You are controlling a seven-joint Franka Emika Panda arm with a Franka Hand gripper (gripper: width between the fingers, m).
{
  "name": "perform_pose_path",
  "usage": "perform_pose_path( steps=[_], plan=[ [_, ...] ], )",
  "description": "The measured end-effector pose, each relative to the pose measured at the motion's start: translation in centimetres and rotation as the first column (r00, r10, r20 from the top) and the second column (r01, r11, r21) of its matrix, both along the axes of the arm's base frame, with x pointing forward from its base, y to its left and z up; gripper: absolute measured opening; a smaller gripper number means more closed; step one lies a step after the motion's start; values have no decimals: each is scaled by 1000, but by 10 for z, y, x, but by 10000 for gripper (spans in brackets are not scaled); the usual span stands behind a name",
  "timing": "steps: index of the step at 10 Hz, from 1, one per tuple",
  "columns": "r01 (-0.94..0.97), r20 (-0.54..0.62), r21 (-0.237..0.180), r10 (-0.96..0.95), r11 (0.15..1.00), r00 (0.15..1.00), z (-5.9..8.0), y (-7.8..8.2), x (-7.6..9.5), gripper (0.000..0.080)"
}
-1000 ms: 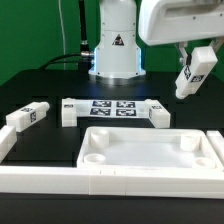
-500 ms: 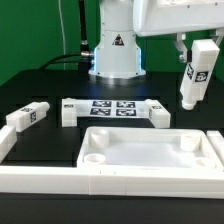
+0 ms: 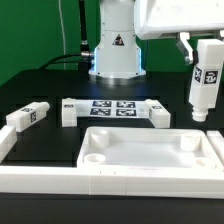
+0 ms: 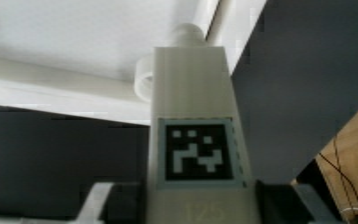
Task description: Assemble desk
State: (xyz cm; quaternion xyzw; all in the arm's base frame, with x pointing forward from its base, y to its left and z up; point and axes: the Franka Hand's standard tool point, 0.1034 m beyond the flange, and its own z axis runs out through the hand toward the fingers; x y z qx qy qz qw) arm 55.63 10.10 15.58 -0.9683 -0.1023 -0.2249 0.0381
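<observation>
The desk's wide white panel (image 3: 150, 152) lies rim up on the black surface, with round sockets in its corners. My gripper (image 3: 203, 55) hangs at the exterior view's upper right, shut on the top of a white tagged leg (image 3: 204, 85). That leg points almost straight down, above the panel's far right corner and clear of it. In the wrist view the held leg (image 4: 195, 110) runs away from my gripper (image 4: 202, 208), its tag facing the camera, a dark finger on each side. Three other legs lie loose: one at the left (image 3: 28, 116), and one at each end (image 3: 68, 112) (image 3: 160, 114) of the marker board.
The marker board (image 3: 113, 108) lies flat behind the panel. Long white rails (image 3: 60, 182) frame the black surface at the front and left. The arm's base (image 3: 114, 50) stands at the back centre, with a black cable to its left.
The held leg has swung from a slant to nearly upright, and it has shifted a little to the exterior view's right. The loose legs and the panel have not moved.
</observation>
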Motion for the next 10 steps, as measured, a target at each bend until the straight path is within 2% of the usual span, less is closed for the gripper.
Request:
perform_pose_path(
  steps=[1, 2, 4, 6, 10],
  plan=[
    [-2, 2, -1, 2, 1000, 1000, -1, 0, 1, 290],
    [-20, 11, -9, 21, 1000, 1000, -7, -1, 4, 290],
    [-46, 29, -18, 46, 999, 999, -10, -3, 28, 290],
    [-56, 45, -27, 57, 998, 997, -13, -14, 51, 290],
    [-61, 39, -27, 62, 998, 997, -15, -11, 47, 290]
  ],
)
